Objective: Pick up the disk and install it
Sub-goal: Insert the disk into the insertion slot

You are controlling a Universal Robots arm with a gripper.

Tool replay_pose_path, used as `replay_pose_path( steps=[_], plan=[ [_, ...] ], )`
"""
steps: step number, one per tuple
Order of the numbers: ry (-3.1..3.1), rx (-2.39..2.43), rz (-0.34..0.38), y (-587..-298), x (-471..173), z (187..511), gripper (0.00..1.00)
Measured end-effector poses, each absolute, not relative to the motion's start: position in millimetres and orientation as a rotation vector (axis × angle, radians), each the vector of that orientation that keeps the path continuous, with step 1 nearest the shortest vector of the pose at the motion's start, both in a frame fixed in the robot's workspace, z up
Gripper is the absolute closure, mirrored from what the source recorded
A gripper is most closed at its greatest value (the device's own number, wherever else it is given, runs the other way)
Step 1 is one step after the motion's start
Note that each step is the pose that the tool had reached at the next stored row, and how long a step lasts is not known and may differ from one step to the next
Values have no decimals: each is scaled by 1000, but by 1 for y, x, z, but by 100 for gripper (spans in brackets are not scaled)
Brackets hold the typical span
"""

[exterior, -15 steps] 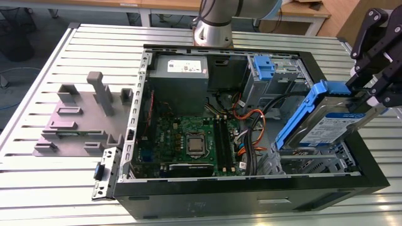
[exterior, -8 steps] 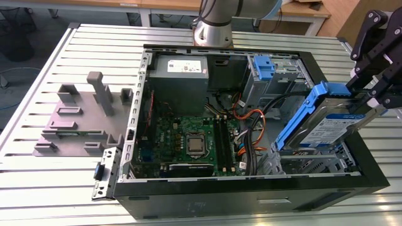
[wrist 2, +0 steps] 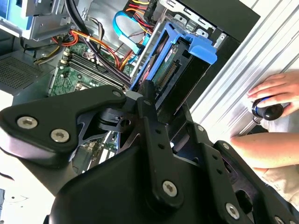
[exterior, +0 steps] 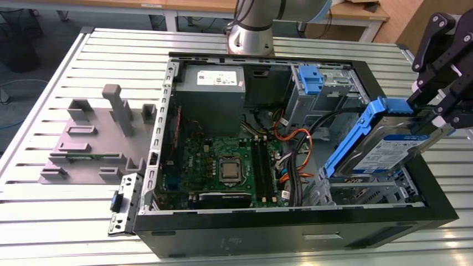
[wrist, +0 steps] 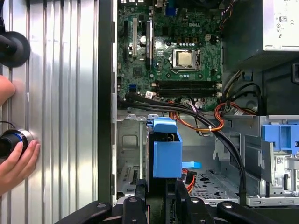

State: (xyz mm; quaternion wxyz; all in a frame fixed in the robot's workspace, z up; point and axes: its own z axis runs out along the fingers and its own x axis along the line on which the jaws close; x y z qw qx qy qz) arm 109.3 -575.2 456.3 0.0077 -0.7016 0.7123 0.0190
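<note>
The black gripper is pinching the upper end of the flat silver-grey disk in its blue plastic bracket. It is holding it tilted over the drive bay of the open black computer case, at the exterior view's right, on the ribbed metal desk.

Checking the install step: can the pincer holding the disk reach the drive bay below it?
Probably yes: the pincer holds the disk tilted over the drive bay, with nothing between them; the cables lie beside it.

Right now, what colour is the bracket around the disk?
The bracket is blue; exterior view.
</note>
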Motion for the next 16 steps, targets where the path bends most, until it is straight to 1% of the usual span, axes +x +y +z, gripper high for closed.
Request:
replay_pose_path(
  steps=[16],
  plan=[
    [2233, -2187, 59, -576, 111, 450, 65]
  ],
)
